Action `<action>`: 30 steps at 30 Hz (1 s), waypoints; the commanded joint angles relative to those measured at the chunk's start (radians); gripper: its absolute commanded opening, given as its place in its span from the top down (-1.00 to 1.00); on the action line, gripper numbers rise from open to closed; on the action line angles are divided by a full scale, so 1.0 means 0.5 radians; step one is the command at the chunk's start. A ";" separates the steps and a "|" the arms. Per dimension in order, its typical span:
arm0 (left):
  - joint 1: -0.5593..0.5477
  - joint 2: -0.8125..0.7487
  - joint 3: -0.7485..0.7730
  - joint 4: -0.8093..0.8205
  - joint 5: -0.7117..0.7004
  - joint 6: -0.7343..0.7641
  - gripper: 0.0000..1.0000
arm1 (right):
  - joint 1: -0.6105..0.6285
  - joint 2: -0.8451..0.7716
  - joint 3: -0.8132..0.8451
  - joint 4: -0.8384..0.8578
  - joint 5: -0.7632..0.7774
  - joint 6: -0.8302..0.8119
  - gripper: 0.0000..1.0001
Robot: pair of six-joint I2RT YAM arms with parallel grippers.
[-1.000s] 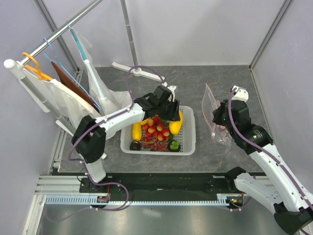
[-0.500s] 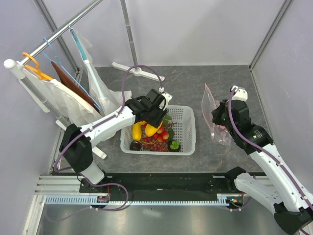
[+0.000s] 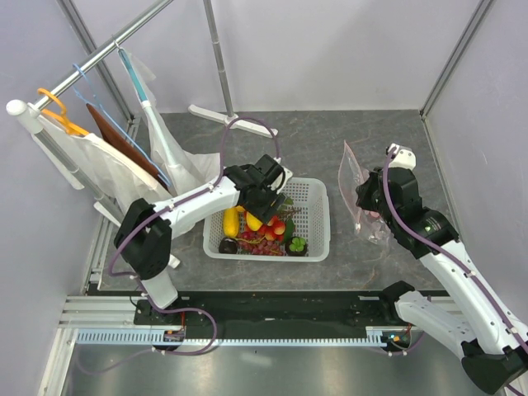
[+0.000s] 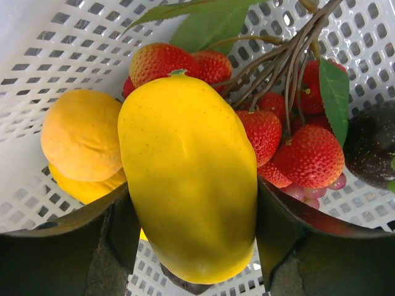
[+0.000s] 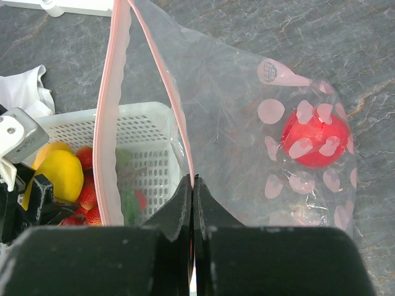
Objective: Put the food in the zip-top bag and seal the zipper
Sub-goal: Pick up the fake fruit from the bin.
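Note:
My left gripper is shut on a yellow mango and holds it just above the fruit in the white mesh basket; in the left wrist view the mango fills the space between the jaws of that gripper. Below lie an orange, red-yellow small fruits, a second mango, purple grapes and dark mangosteens. My right gripper is shut on one lip of the zip-top bag, holding it upright right of the basket. The pink zipper gapes open. A red pomegranate lies inside the bag.
A clothes rack with hangers and hanging garments stands at the left, its white foot at the back. Loose green leaves lie among the fruit. Grey enclosure walls close in the dark stone tabletop.
My left gripper has taken the mango from the basket's right side, moved it left and slightly lower, to the middle of the basket. The right arm and bag have barely moved.

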 commanded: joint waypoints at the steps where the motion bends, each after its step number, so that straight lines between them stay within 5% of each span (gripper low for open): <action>1: 0.006 -0.102 0.154 -0.031 0.045 0.002 -0.32 | -0.006 -0.005 0.040 0.059 0.016 -0.026 1.00; 8: 0.015 -0.221 0.716 0.049 0.492 -0.170 -0.17 | -0.006 -0.011 0.064 0.056 0.040 -0.057 1.00; 14: 0.006 -0.071 1.133 0.309 0.947 -0.749 -0.10 | -0.006 0.004 0.107 0.022 0.108 -0.020 1.00; 21: -0.016 -0.007 0.984 0.827 1.089 -1.363 -0.03 | -0.006 0.001 0.095 0.028 0.035 0.035 1.00; 30: -0.101 0.202 1.017 1.018 1.116 -1.517 -0.01 | -0.019 0.010 0.086 0.062 -0.107 0.152 1.00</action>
